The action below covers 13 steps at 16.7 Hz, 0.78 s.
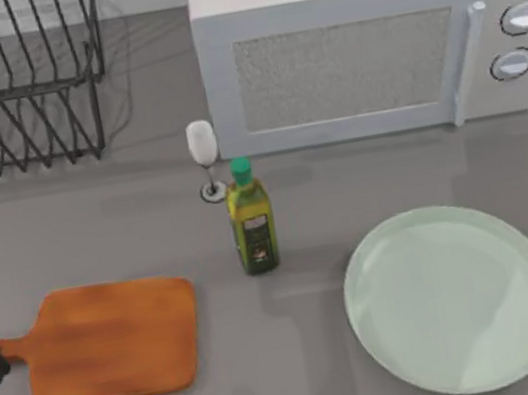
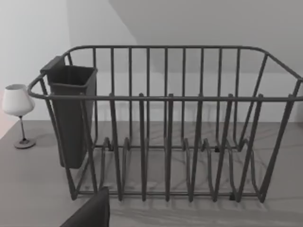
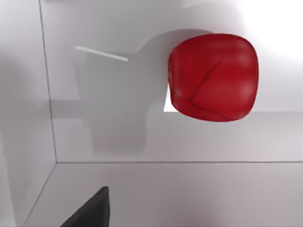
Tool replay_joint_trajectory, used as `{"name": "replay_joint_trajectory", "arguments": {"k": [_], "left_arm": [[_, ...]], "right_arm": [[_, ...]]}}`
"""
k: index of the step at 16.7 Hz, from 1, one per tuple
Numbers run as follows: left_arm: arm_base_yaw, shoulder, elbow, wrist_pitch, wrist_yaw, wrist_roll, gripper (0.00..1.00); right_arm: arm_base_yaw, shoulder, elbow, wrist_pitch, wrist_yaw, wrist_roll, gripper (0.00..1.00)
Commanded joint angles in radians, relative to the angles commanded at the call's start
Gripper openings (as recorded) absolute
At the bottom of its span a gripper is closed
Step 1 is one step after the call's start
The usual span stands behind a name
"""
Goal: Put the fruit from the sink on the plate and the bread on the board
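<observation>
Grey surface [image 1: 68, 240] under soft, even light, backed by a pale wall [image 2: 189, 23], with a white microwave [image 1: 361, 49] at the rear.

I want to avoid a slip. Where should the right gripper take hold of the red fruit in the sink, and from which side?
Probably across the widest middle of the fruit, coming from above. It lies free on the sink floor, glossy and roundish with no stem or handle, so only opposite flanks offer hold.
</observation>
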Motion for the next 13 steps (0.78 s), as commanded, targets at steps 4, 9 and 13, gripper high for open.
{"name": "replay_joint_trajectory", "arguments": {"k": [4, 9, 13], "left_arm": [[0.000, 0.000, 0.000, 0.000, 0.000, 0.000, 1.00], [0.000, 0.000, 0.000, 0.000, 0.000, 0.000, 1.00], [0.000, 0.000, 0.000, 0.000, 0.000, 0.000, 1.00]], "right_arm": [[-0.009, 0.064, 0.047, -0.032, 0.000, -0.008, 1.00], [-0.003, 0.063, 0.043, -0.028, 0.000, -0.007, 1.00], [-0.004, 0.138, 0.000, 0.084, 0.000, -0.006, 1.00]]}}
